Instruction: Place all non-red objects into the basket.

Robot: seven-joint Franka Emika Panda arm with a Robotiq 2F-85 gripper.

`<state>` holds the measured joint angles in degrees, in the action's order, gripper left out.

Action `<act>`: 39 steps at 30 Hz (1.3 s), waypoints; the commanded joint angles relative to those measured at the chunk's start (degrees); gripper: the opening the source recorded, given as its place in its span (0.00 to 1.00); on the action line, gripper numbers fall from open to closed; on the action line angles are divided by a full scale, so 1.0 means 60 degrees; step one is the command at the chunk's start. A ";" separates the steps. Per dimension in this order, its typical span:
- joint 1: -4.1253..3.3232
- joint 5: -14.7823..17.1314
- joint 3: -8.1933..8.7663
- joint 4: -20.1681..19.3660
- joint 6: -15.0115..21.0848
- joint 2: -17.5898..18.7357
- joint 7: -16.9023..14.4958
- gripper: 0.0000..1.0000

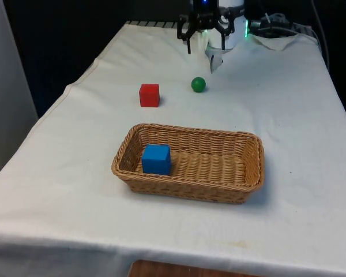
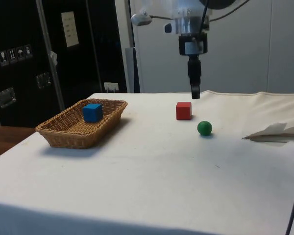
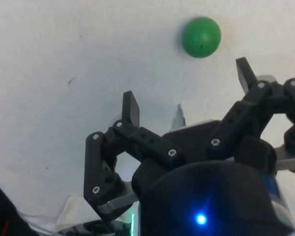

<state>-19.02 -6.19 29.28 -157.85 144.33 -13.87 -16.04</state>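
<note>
The hand, spread wide and empty above the counter, should centre over the green ball at upper centre before descending, lest it roll.

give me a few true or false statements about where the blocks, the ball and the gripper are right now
1. The blue cube lies inside the basket. True.
2. The green ball is in the basket. False: it sits on the cloth, outside it.
3. The gripper holds the red cube. False: it is open and empty, above the table.
4. The red cube rests on the cloth, apart from the ball. True.
</note>
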 commanded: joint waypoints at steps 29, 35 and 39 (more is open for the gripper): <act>0.0048 0.0162 0.0372 -0.0697 0.1776 0.1070 -0.0898 1.00; -0.0029 0.0831 0.0401 -0.0840 0.2559 0.1557 -0.1604 1.00; -0.0019 0.1098 0.0344 -0.0879 0.2893 0.1843 -0.1881 1.00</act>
<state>-18.79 -1.20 31.34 -162.32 160.89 -1.95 -25.95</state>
